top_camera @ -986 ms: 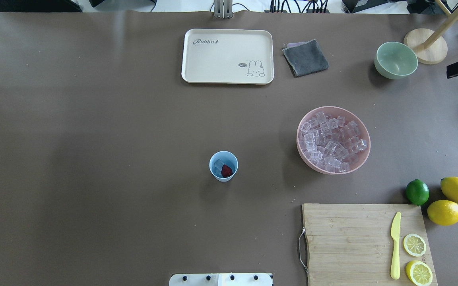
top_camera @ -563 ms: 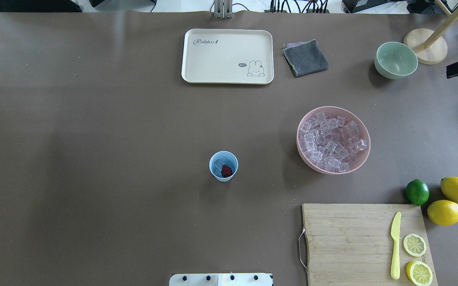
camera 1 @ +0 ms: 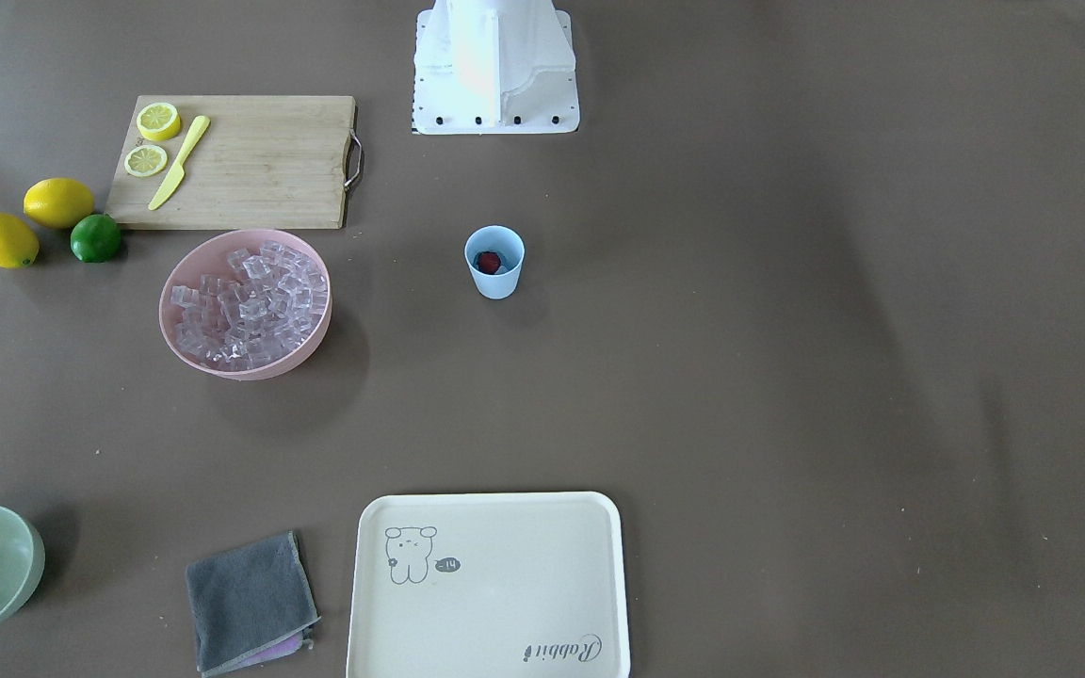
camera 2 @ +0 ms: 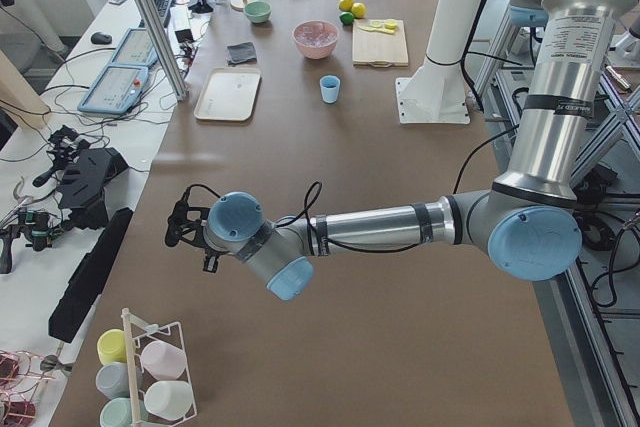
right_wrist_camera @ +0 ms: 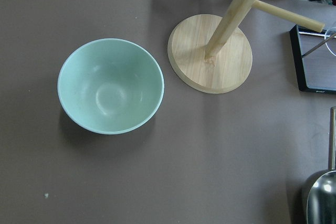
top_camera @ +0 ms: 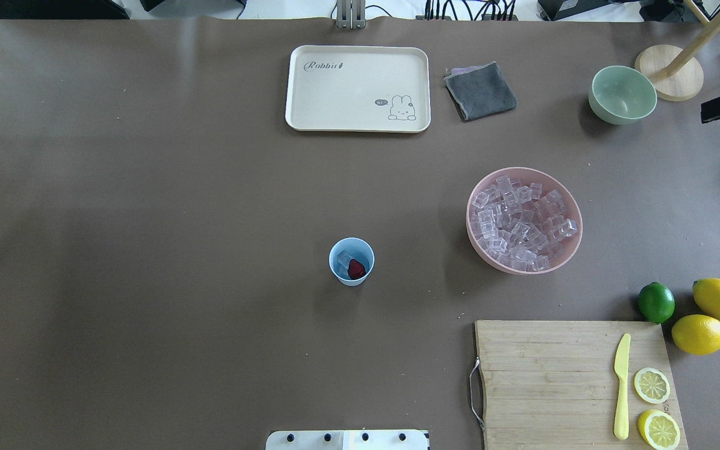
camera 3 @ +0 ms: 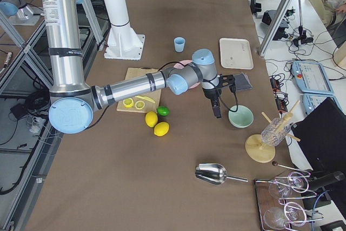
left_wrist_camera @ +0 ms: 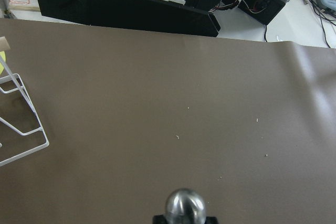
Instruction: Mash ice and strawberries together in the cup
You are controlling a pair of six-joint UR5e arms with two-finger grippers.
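Your cup (top_camera: 351, 261) stands upright on bare bench (top_camera: 179, 250), out in front of the robot's base. One strawberry (top_camera: 356, 269) and an ice cube (top_camera: 343, 257) lie side by side at its bottom.

Judge the cup light and thin-walled. Pressing down inside will likely make it skid or tip, so take it from the side, around the wall below the rim. Squeeze gently, since the plastic may flex. The cube looks hard and slick and may dart out from under a tool.

The pink bowl (top_camera: 470, 220) holding the rest of the ice (top_camera: 522, 225) sits well apart, on the robot's right. Both arms are far from the cup.

- **Left:** the left fingers (camera 2: 183, 225) hang over the bench's left end, with a metal ball (left_wrist_camera: 185, 206) at their camera's lower edge.
- **Right:** the right fingers (camera 3: 215, 104) hover near the green bowl (camera 3: 240, 116).

The left pair is narrow and the right pair is wide open.
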